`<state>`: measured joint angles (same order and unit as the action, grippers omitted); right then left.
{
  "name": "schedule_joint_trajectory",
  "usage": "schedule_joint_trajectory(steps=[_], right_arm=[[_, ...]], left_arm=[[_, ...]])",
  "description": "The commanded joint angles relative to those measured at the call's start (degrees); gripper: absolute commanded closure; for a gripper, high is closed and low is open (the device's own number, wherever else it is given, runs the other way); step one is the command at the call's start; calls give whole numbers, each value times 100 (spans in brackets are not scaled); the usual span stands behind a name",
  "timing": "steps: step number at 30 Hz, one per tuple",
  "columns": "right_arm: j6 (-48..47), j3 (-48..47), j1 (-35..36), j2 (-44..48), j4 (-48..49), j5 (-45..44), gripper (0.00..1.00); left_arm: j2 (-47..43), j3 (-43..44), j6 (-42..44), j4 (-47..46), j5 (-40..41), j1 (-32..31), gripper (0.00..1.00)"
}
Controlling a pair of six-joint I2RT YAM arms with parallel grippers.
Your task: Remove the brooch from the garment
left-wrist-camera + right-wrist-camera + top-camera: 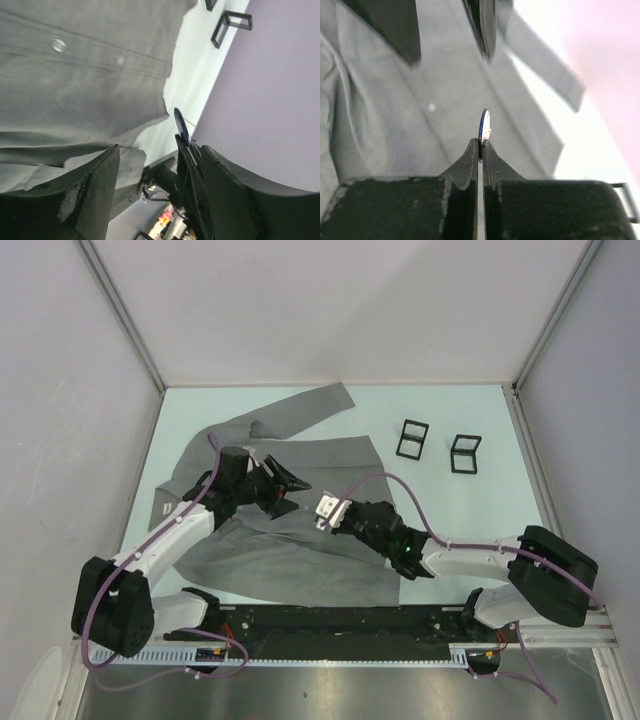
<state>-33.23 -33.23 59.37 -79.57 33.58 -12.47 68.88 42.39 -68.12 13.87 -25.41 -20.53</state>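
Grippers of two arms meet above a large grey long-sleeved cloth jacket (pixel 285 562) spread flat on a pale table (pixel 485 505). The right gripper (pixel 481 145) is clenched on the lower edge of a small round brooch with a blue rim and pale face (pixel 485 124). It holds the brooch upright and edge-on over the jacket's front, near its row of tiny pale buttons (pixel 58 45), with the thin pin jutting sideways. The left gripper (pixel 160 150) stands released just beside the brooch, fingers wide apart, grasping nothing. Two small black open frames (pixel 411 438) stand off the jacket's right side, apart from it.
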Motion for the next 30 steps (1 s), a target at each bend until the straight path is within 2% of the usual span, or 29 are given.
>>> schedule_joint_trajectory(steps=[1, 17, 18, 19, 21, 25, 28, 29, 30], right_arm=[[-772, -25, 346, 170, 623, -748, 100], [-711, -43, 523, 337, 588, -801, 100], [-711, -43, 540, 346, 605, -818, 100], [-711, -43, 540, 346, 614, -818, 100], [-711, -43, 549, 363, 623, -801, 100], [-693, -43, 610, 337, 649, -827, 100], [-597, -43, 724, 258, 746, -1177, 99], [-388, -34, 838, 240, 816, -1518, 95], [-246, -51, 900, 232, 782, -1643, 71]], left_arm=[[177, 155, -659, -595, -438, -231, 32], [424, 366, -808, -842, -289, -794, 48], [442, 392, -800, -824, -281, -812, 52], [433, 401, -791, -833, -246, -829, 60], [433, 384, -782, -833, -210, -864, 66], [424, 323, -764, -868, -157, -891, 86], [416, 322, -563, -964, -87, -882, 100], [415, 322, -293, -982, 9, -882, 100], [381, 331, -90, -1009, 97, -882, 100]])
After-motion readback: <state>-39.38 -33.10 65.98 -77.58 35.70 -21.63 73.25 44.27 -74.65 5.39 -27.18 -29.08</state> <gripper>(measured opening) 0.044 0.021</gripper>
